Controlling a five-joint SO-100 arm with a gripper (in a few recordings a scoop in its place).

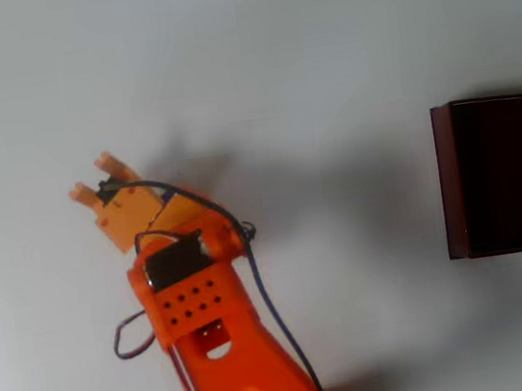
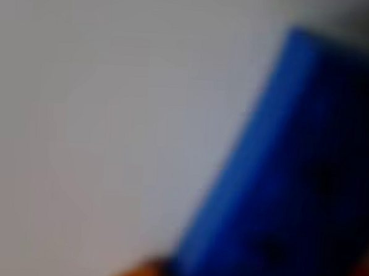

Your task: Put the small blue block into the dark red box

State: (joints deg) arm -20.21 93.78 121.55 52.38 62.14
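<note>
Our gripper (image 1: 94,185) hangs far left of the dark red box (image 1: 449,179); blue block (image 2: 293,181) looms close, grip unclear, a slip possible in transit

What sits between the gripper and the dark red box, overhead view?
Nothing: bare white table between the gripper and the dark red box in the overhead view.

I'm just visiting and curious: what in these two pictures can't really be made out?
- Overhead view: the blue block isn't visible; the orange gripper covers that spot, so whether it grips the block can't be told.
- Overhead view: the dark red box is cut off by the right edge, and its inside is too dark to read.
- Wrist view: the blue block is very close, blurred, and cut off at the right and bottom edges.
</note>
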